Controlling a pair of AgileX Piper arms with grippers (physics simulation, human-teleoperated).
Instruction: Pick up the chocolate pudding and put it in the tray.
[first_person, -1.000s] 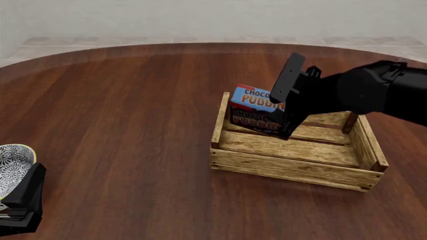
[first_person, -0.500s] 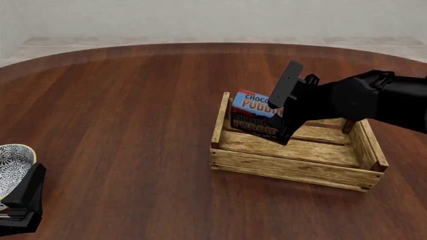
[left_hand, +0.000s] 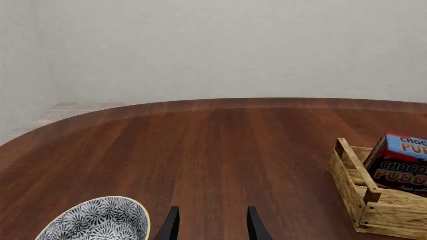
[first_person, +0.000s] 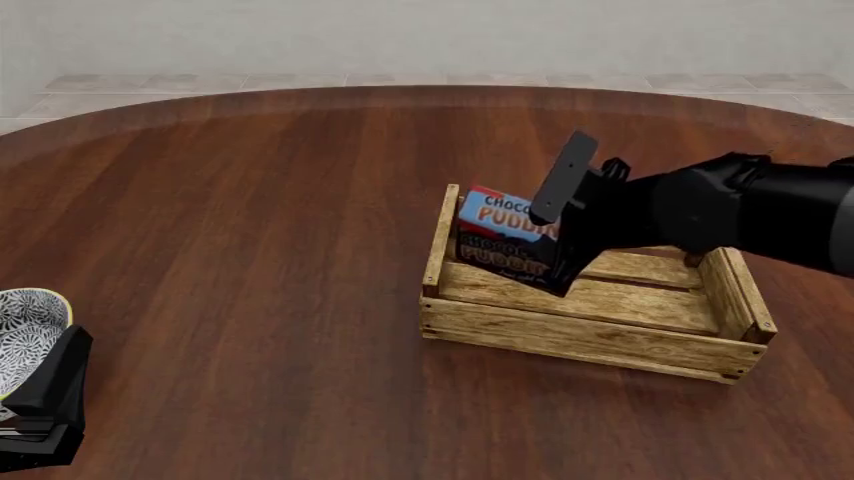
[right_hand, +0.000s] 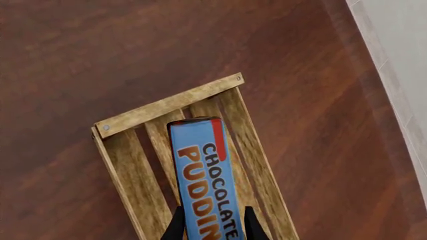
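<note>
- Tilting inside the tray (first_person: 583, 335), the chocolate pudding (first_person: 505, 240) hung over the tray's left end, just beside the tall left end board, its lower corner low over the slatted bottom; whether it touched the slats could not be told.
- Letting go from that lean could, in my judgement, have tipped the carton against the end board or onto its face, because it was not sitting flat.
- Pushing further toward the left end could also have pressed the carton into that board and shifted the tray on the table (first_person: 240, 220).
- The right gripper (right_hand: 210, 222) was clamped on the carton, its fingers (right_hand: 176, 225) pressing the two broad faces at the carton's right-hand end, so the carton jutted out beyond the fingertips toward the tray's left end.
- The left gripper (left_hand: 210, 225) waited near the table's front-left edge, well apart from the tray, its fingers spread with nothing between them, just beside the patterned bowl (left_hand: 100, 220).
</note>
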